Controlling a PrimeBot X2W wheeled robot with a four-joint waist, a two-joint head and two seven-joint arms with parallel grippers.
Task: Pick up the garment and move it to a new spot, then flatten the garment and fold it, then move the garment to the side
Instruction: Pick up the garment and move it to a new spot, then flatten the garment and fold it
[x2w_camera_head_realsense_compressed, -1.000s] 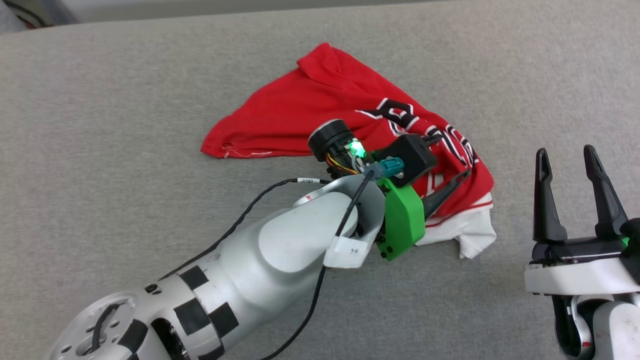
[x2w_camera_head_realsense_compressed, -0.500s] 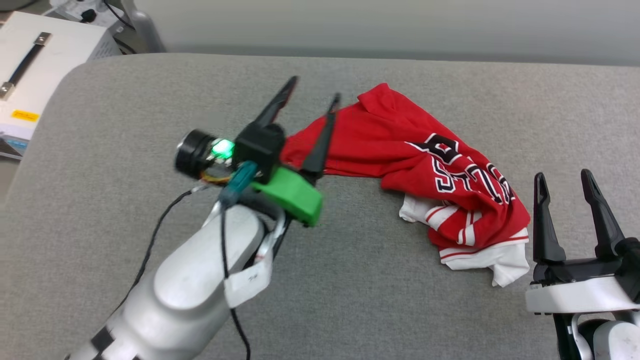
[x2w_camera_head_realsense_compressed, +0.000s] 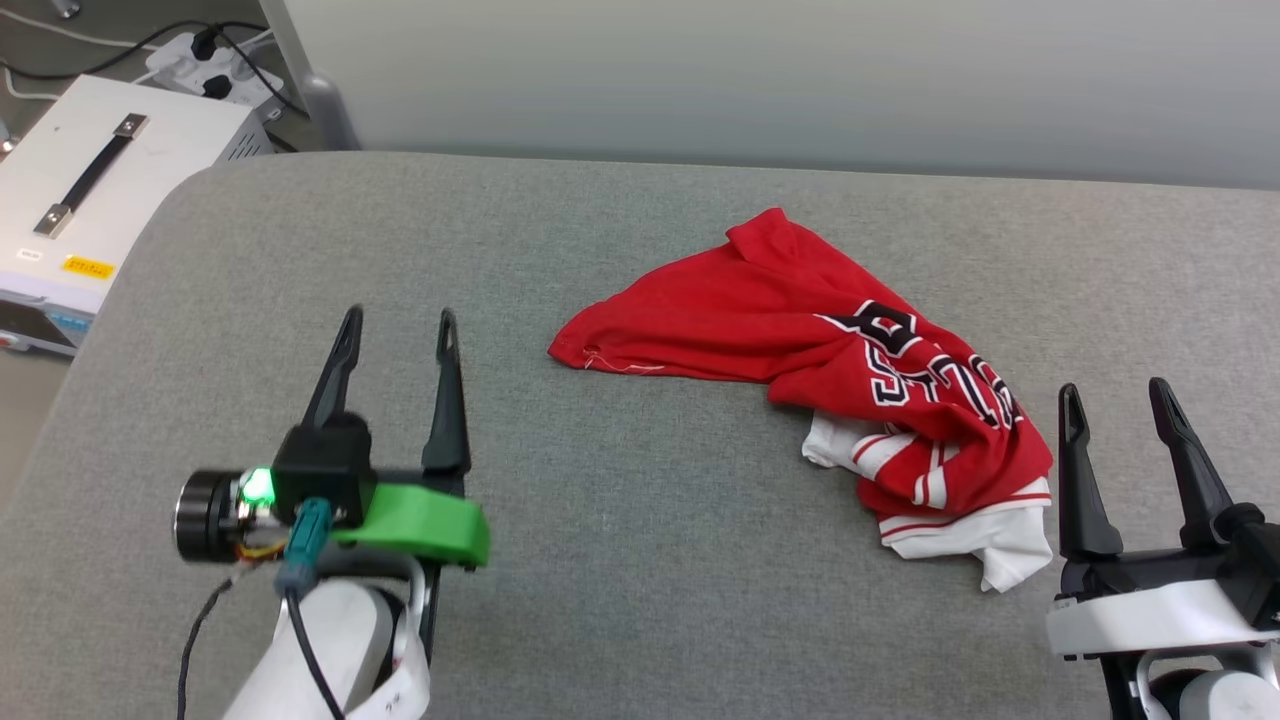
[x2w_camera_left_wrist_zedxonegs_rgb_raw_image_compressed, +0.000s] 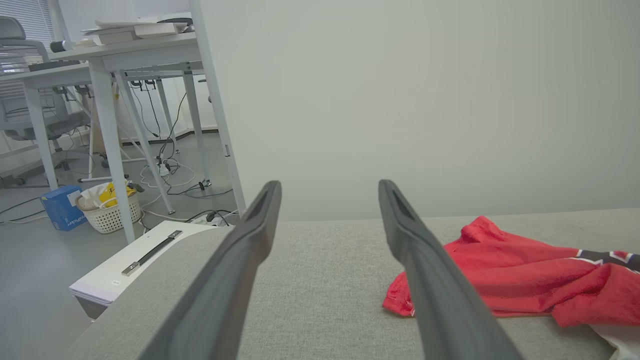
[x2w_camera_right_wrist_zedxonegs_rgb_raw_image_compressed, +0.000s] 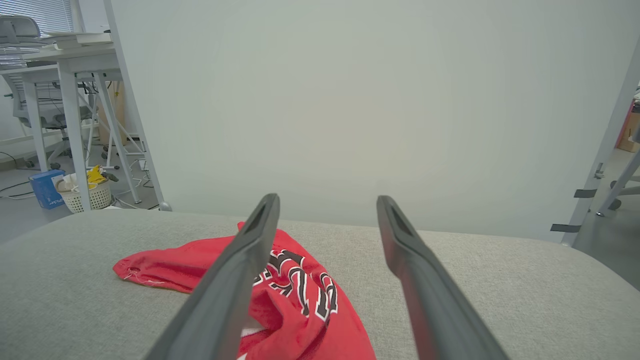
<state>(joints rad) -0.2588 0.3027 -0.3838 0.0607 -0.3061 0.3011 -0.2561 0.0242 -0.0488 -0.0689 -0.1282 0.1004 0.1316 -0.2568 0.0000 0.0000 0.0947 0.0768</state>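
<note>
The garment (x2w_camera_head_realsense_compressed: 800, 340), a red T-shirt with white sleeves and black lettering, lies crumpled on the grey padded surface (x2w_camera_head_realsense_compressed: 640, 560), right of centre. In the left wrist view the garment (x2w_camera_left_wrist_zedxonegs_rgb_raw_image_compressed: 520, 275) lies to the right of my fingers; in the right wrist view the garment (x2w_camera_right_wrist_zedxonegs_rgb_raw_image_compressed: 310, 295) lies low and left, partly behind one finger. My left gripper (x2w_camera_head_realsense_compressed: 395, 320) stands open and empty at the lower left, well clear of the cloth. My right gripper (x2w_camera_head_realsense_compressed: 1115, 395) is open and empty at the lower right, just right of the white sleeve (x2w_camera_head_realsense_compressed: 975, 535).
A white equipment box (x2w_camera_head_realsense_compressed: 100, 190) with a black handle sits off the surface's far left corner, with cables (x2w_camera_head_realsense_compressed: 190, 50) behind it. A pale wall (x2w_camera_head_realsense_compressed: 800, 80) runs along the far edge. Desks (x2w_camera_left_wrist_zedxonegs_rgb_raw_image_compressed: 105, 55) and a basket (x2w_camera_left_wrist_zedxonegs_rgb_raw_image_compressed: 107, 212) stand on the floor to the left.
My left gripper has pulled back off the garment, swinging left and toward me, open and empty. The head camera has tilted up, so the whole picture has shifted. The garment lies still.
</note>
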